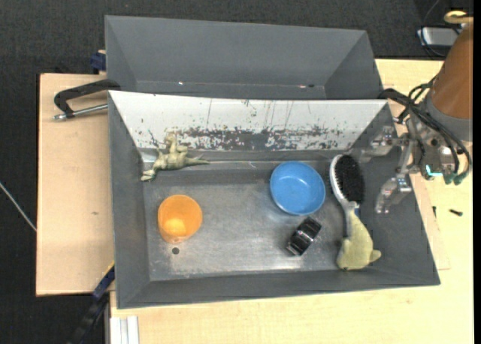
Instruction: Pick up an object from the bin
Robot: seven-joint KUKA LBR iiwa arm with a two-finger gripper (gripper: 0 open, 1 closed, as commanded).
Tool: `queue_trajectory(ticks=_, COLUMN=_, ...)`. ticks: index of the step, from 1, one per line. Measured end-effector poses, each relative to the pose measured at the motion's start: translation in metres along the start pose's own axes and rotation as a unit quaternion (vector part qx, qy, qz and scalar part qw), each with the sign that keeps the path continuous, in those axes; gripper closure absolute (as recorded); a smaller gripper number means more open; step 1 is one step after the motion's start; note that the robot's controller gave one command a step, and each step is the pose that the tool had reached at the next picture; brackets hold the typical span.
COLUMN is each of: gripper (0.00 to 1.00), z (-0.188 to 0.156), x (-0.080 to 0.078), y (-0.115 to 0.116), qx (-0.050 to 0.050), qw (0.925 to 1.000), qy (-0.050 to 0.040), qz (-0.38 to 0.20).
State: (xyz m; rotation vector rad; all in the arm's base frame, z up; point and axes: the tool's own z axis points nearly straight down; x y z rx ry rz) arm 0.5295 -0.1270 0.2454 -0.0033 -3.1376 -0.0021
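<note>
My gripper (395,191) hangs over the bin's right sloping wall, open, with nothing between its fingers. Just left of it lies a black hairbrush (347,182) with a pale handle pointing toward the front. At the handle's end rests a yellow-green soft toy (358,249) in the front right corner. A blue bowl (297,187) sits left of the brush, apart from the gripper.
A small black clip-like thing (303,236) lies in front of the bowl. An orange cup (179,217) stands on the bin floor at the left. A tan dinosaur figure (173,157) lies against the back wall at the left.
</note>
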Motion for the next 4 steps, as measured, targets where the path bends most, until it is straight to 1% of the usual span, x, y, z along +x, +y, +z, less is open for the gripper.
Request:
queue_trajectory(ticks=1, gripper=0.00, z=0.126, x=-0.060, y=0.036, qx=-0.001, qw=0.9963, qy=0.0000, qz=-0.086)
queue_trajectory(ticks=2, gripper=0.00, z=0.172, x=-0.036, y=0.066, qx=0.001, qw=0.9957, qy=-0.0068, qz=-0.092)
queue_trajectory(ticks=3, gripper=1.00, z=0.169, x=-0.035, y=0.067, qx=0.000, qw=0.9956, qy=-0.0020, qz=-0.094)
queue_trajectory(ticks=4, gripper=1.00, z=0.044, x=-0.037, y=0.035, qx=0.003, qw=0.9941, qy=-0.0094, qz=-0.108)
